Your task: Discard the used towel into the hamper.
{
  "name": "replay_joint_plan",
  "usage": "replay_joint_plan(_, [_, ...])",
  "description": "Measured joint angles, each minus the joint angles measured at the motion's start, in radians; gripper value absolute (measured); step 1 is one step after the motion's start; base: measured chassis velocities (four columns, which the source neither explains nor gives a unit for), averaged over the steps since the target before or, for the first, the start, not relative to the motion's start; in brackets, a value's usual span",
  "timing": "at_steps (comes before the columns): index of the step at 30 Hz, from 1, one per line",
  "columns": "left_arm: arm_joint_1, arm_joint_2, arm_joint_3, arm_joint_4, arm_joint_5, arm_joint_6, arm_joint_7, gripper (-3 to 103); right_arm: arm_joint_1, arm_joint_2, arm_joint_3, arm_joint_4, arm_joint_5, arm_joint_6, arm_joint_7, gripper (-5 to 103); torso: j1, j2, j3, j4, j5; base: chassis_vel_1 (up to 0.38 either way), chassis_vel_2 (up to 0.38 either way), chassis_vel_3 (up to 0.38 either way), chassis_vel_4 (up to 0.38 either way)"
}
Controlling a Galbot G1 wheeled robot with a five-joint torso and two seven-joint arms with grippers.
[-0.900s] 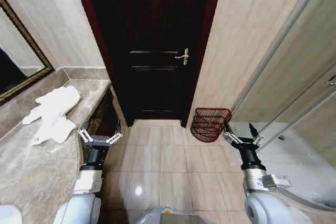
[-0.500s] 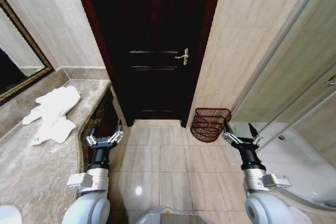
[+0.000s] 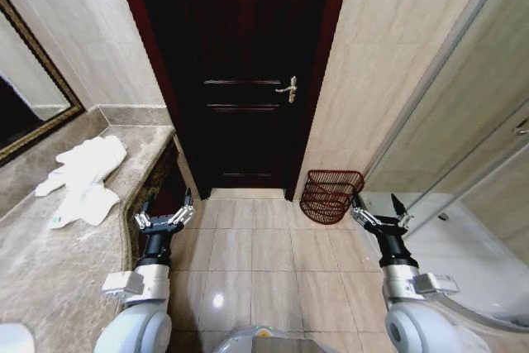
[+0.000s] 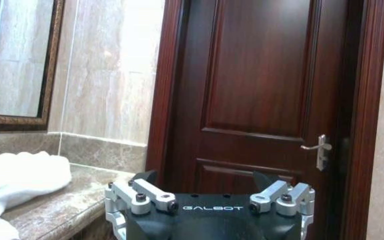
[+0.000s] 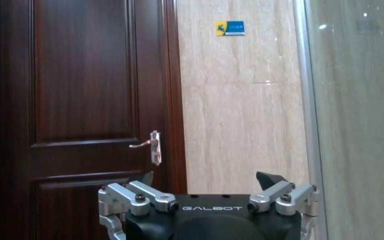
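The towel (image 3: 81,178) lies crumpled on the desk (image 3: 50,270), ungrasped. The left end effector (image 3: 164,219) hangs beside the desk edge, spread open; the right end effector (image 3: 378,218), also open, waits by the hamper (image 3: 331,196) on the floor.

head view: high, looking forward and down over the floor (image 3: 248,245) toward the door (image 3: 248,80). left wrist view: low, level, facing that door (image 4: 265,90), near the desk (image 4: 52,210) edge. right wrist view: level, probably farther right; shares the door handle (image 5: 148,146).
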Motion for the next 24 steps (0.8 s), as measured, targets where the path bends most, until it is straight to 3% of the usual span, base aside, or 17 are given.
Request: replay_joint_plan(24, [-0.017, 0.0, -0.081, -0.006, -0.063, 0.008, -0.011, 97, -0.024, 0.012, 0.006, 0.014, 0.023, 0.031, -0.039, 100, -0.001, 0.0, 0.0, 0.0, 0.0, -0.013, 0.013, 0.014, -0.013])
